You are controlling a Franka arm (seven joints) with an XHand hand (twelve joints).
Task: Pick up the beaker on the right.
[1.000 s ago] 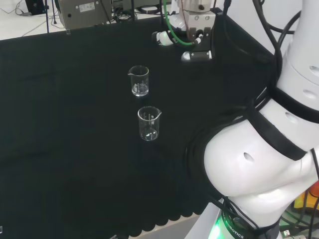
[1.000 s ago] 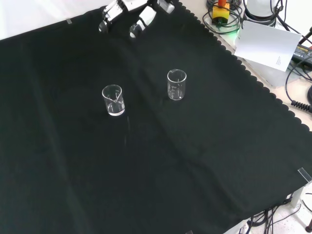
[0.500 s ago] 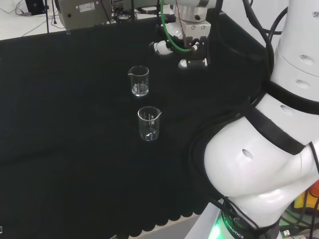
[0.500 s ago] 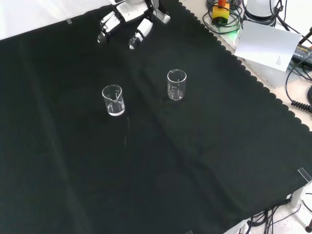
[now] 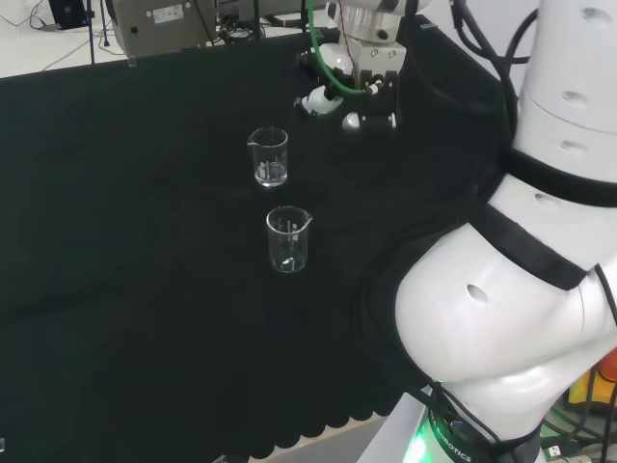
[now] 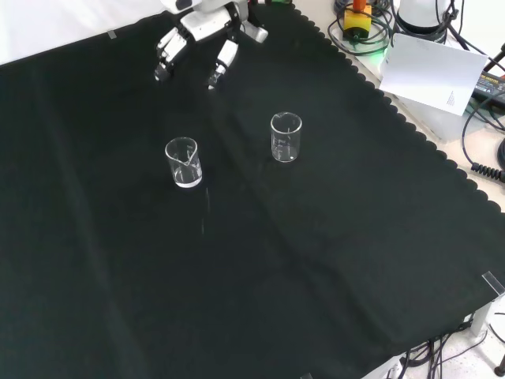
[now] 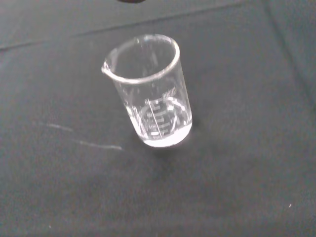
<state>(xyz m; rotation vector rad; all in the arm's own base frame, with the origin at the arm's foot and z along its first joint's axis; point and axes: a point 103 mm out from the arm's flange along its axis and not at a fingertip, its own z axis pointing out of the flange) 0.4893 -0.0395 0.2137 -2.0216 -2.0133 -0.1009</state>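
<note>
Front view: robot hand (image 6: 207,24) open, w/ fingers down

No text can be read with certainty. In the wrist view a clear beaker (image 7: 150,94) carries white graduation marks and small print on its wall, too fine to make out. In the head view a grey box (image 5: 164,21) beyond the counter's far edge bears a pale label whose print is illegible. In the front view a white sheet (image 6: 430,73) at the right shows a small mark, unreadable.
</note>
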